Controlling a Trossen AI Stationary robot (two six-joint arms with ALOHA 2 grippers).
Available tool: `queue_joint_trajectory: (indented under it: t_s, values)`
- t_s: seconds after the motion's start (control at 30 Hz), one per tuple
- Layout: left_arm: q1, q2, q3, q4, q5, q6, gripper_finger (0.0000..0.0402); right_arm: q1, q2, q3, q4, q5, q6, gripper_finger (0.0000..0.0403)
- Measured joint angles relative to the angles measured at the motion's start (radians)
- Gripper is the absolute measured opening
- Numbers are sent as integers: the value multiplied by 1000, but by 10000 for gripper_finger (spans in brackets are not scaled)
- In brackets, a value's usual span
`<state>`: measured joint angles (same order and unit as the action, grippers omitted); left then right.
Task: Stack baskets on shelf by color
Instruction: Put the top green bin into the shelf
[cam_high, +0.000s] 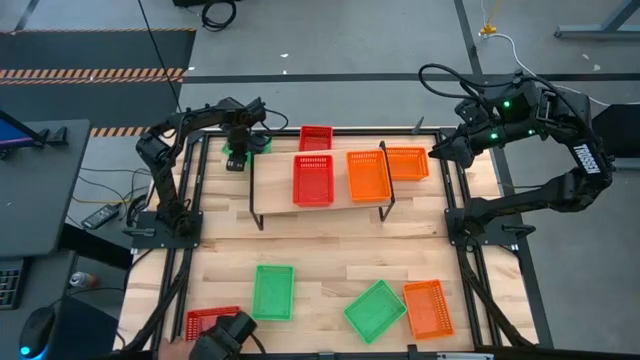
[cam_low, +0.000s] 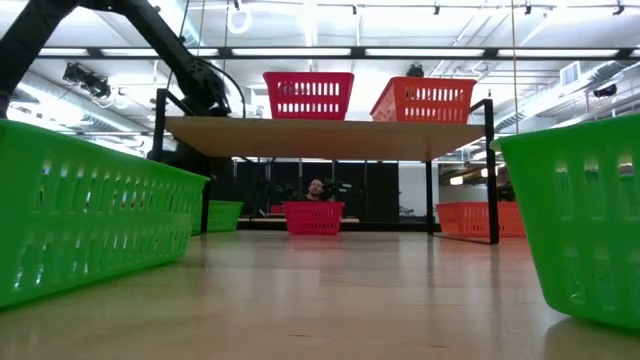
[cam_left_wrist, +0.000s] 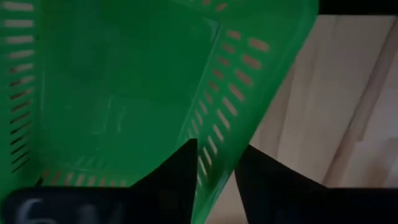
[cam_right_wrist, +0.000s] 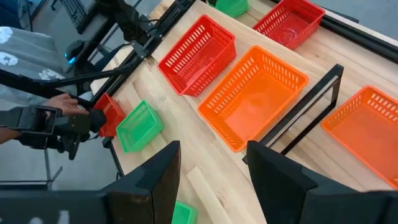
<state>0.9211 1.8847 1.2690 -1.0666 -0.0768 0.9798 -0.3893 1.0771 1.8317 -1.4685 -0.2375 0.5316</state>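
My left gripper (cam_high: 237, 157) points down at the far left of the table, shut on a green basket (cam_left_wrist: 124, 93) that stands on the tabletop (cam_low: 222, 215) left of the shelf (cam_high: 270, 185). The shelf carries a red basket (cam_high: 312, 180) and an orange basket (cam_high: 367, 175), side by side on their bottoms. My right gripper (cam_right_wrist: 211, 180) hangs open, high over the table's far right, with nothing between its fingers. My left gripper has the green basket's perforated side wall (cam_left_wrist: 214, 168) between its fingers, near a corner. One finger (cam_left_wrist: 180, 177) is inside the basket and the other (cam_left_wrist: 267, 183) outside. The fingers come from above, pointing down. The basket sits flat on the table.
A red basket (cam_high: 316, 137) lies beyond the shelf and an orange one (cam_high: 408, 163) to its right. Toward the near edge lie two green baskets (cam_high: 272, 292) (cam_high: 375, 310), an orange one (cam_high: 428, 307) and a red one (cam_high: 210, 322), beside which a person's hand (cam_right_wrist: 65, 102) shows.
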Motion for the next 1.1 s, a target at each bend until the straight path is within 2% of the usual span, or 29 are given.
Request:
queue_joint_trajectory:
  t_s: [0.2,0.43,0.87,0.97,1.1]
  values:
    - [-3,0,22,5,-35,-38,13,0,0,0,0,0,-2,190]
    - [0,0,115,-42,-48,-149,10,0,0,0,0,0,-11,190]
    - [9,-1,472,-241,-188,-466,10,0,0,0,0,35,-101,190]
    - [10,-1,566,-316,-197,-577,10,0,0,0,0,35,-115,190]
    - [6,-2,693,-404,-215,-811,12,0,0,0,0,38,-118,190]
